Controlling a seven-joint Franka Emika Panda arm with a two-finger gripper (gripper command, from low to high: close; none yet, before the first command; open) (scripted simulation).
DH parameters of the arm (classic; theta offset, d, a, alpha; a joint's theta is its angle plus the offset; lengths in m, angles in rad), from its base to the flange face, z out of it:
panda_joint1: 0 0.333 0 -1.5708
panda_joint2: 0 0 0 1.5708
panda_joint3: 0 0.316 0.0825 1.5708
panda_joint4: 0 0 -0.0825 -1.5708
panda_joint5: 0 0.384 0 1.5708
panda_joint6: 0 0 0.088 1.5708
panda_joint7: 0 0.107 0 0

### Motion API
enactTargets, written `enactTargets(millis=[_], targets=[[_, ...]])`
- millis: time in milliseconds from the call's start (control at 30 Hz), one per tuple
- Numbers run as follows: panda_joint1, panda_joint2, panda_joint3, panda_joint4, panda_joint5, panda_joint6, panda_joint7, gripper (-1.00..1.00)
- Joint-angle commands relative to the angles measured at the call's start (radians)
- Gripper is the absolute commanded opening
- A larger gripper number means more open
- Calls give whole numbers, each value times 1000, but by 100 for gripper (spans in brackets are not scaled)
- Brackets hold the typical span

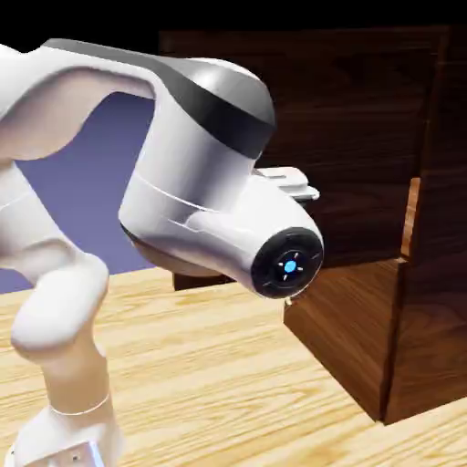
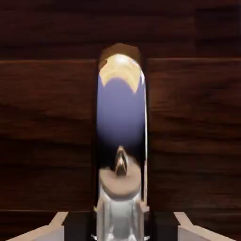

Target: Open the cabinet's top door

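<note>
While the gripper (image 2: pixel 120 221) clamps the top door's silver handle (image 2: pixel 121 127), its long axis runs straight ahead between the fingers

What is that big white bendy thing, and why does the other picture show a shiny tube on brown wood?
The white bendy thing is a robot arm standing on a light wooden table. One picture is taken from beside it. It reaches toward a tall dark walnut-wood cabinet, trying to open its top door. The other picture comes from a camera on the robot's hand. The shiny tube is the door's silver bar handle, seen very close against the dark wood. The two-finger gripper is closed on that handle.
</note>
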Motion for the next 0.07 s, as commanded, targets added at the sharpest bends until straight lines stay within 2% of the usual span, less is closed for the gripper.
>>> enactTargets(millis=[0, 33], targets=[[10, 37, -18, 33, -7, -35, -23, -100], [20, 72, -34, 65, -12, -67, -45, -100]])
